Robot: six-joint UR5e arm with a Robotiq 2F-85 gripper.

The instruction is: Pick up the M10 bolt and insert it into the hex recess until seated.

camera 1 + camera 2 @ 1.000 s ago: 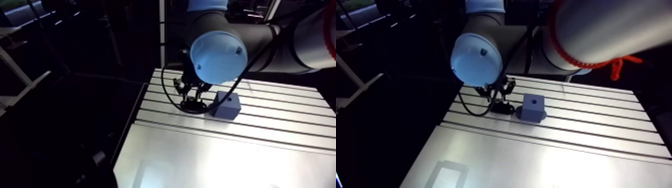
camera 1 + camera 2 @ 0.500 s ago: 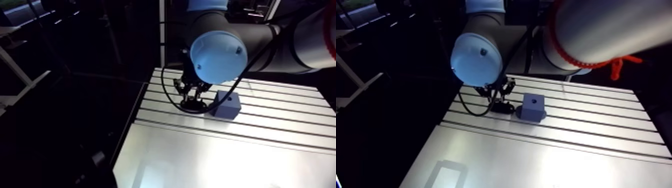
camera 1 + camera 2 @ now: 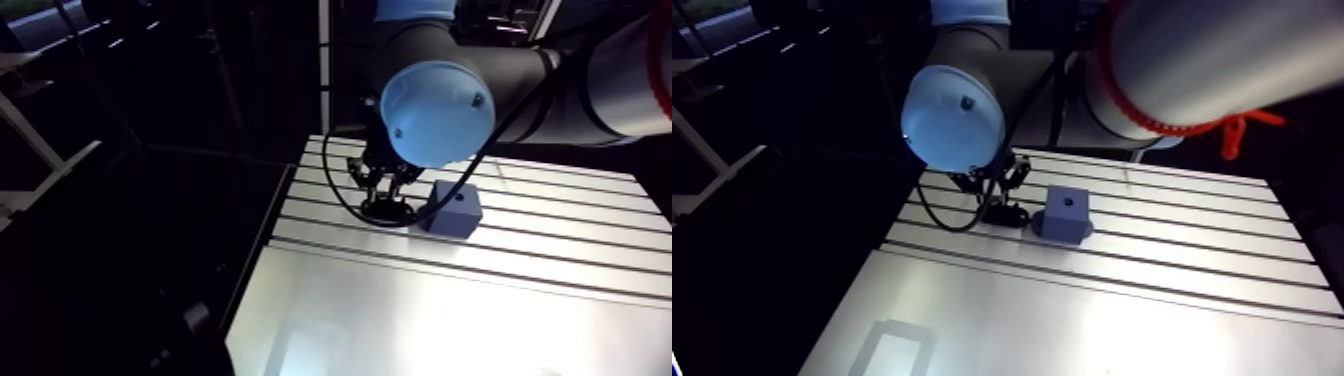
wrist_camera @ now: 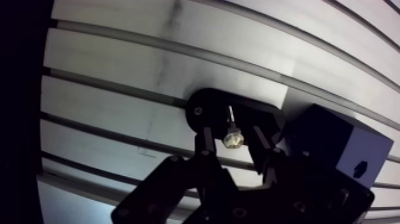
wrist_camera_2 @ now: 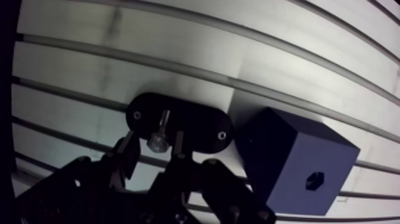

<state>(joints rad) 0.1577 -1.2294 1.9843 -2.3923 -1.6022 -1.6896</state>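
A small silver bolt [image 4: 232,139] stands head up in a black oval holder [image 5: 196,122] on the slotted table [image 3: 1122,290]. My gripper [image 5: 153,150] is lowered over the holder, with one dark finger [image 4: 205,143] on each side of the bolt head and a gap still showing on both sides. Right beside the holder stands a blue-grey block [image 5: 291,161]; a small hex recess [image 5: 314,179] is on one of its faces. In the arm view the gripper [image 3: 385,190] hangs just left of the block [image 3: 455,208].
The holder and block sit near the table's far left corner, with the table's left edge [image 3: 262,240] close by and dark room beyond it. The nearer smooth plate [image 3: 1072,330] of the table stretches toward the camera.
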